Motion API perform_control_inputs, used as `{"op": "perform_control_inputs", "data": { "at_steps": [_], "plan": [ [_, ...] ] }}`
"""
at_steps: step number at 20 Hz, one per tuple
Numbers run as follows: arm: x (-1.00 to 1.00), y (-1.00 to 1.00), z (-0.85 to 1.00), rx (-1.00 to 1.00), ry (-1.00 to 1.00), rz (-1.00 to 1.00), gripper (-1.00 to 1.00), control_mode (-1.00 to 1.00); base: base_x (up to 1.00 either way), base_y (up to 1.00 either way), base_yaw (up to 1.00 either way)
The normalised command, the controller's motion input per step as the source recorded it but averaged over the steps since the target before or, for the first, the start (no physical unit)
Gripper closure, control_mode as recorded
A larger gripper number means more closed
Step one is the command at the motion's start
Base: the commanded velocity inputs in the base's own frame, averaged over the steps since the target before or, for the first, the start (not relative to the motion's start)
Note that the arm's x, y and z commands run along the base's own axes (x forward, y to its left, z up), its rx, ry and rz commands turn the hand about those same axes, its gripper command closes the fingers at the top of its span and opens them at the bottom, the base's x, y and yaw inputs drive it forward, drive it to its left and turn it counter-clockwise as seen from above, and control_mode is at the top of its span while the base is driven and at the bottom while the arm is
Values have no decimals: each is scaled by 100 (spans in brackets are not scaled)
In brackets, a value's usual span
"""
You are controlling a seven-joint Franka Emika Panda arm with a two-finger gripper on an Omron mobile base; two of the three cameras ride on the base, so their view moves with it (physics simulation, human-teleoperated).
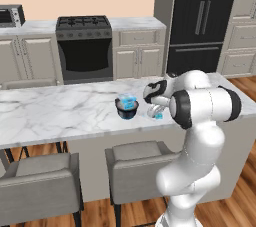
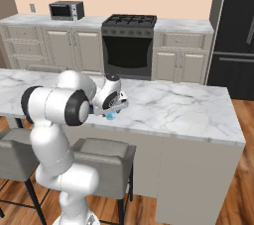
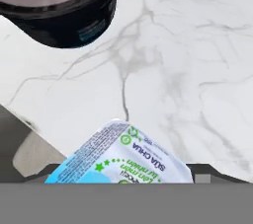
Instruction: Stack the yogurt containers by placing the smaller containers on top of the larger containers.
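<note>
close under my claw (image 1: 158, 112) sits the small yogurt cup (image 3: 123, 156) on the marble desk (image 1: 60, 111): light-blue sides, whitish lid with green print. my claw stands wide around it. another light-blue cup (image 1: 127, 102) rests on the bigger dark tub (image 1: 127, 110) nearby.

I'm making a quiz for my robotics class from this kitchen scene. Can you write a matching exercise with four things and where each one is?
Things:
1. smaller yogurt cup
2. stacked yogurt cup
3. larger dark tub
4. claw

Places:
A. on the marble counter, with a cup on top
B. down over the smaller cup
C. resting on the tub
D. on the counter under the claw

Pairs: 1-D, 2-C, 3-A, 4-B
</note>
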Motion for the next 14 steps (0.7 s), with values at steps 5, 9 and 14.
{"op": "perform_control_inputs", "data": {
  "at_steps": [5, 9, 14],
  "plan": [
    [-38, -18, 63, 5, -8, 0, 100, -100, 0, 0, 0],
    [-37, -3, 61, 5, -14, 0, 100, -100, 0, 0, 0],
    [-29, 0, 51, 3, -19, 0, 100, -100, 0, 0, 0]
  ]
}}
